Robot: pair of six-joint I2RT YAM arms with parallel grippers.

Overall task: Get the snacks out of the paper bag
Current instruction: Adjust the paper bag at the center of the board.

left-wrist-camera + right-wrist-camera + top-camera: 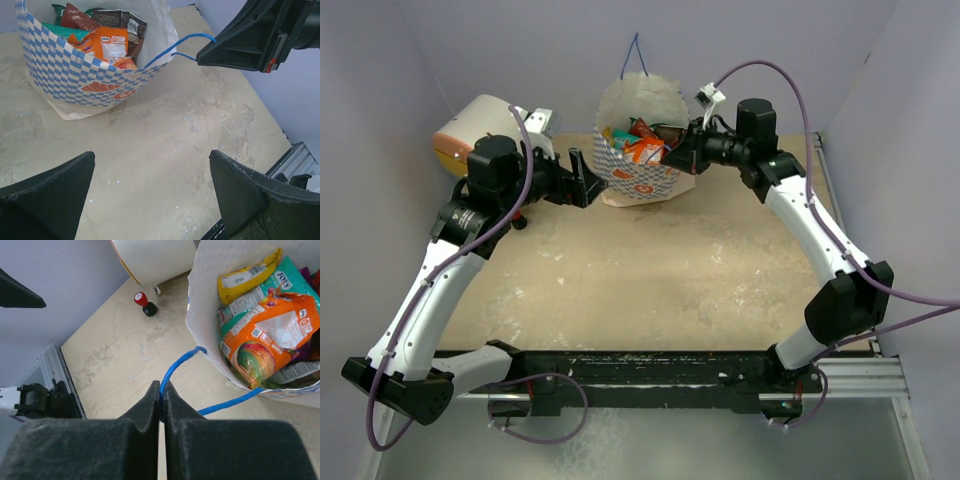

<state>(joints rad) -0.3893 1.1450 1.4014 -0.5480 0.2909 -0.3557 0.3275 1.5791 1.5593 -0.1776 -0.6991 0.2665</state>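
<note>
The white paper bag [638,178] with a blue-chequered band stands at the back middle of the table, its mouth open and leaning. The snacks [642,143] fill it: an orange packet [272,330], a yellow one [247,275] and a teal one [274,287] lie on top. My right gripper [161,385] is shut on the bag's blue cord handle [180,362], just right of the bag's rim. To the left of the bag, my left gripper [152,160] hangs open over bare table, holding nothing.
A big cream cylinder with an orange end [470,130] lies at the back left behind the left arm. A small red-and-black object [144,303] stands near it. The bag's other blue handle [637,55] sticks up at the back. Purple walls enclose the table.
</note>
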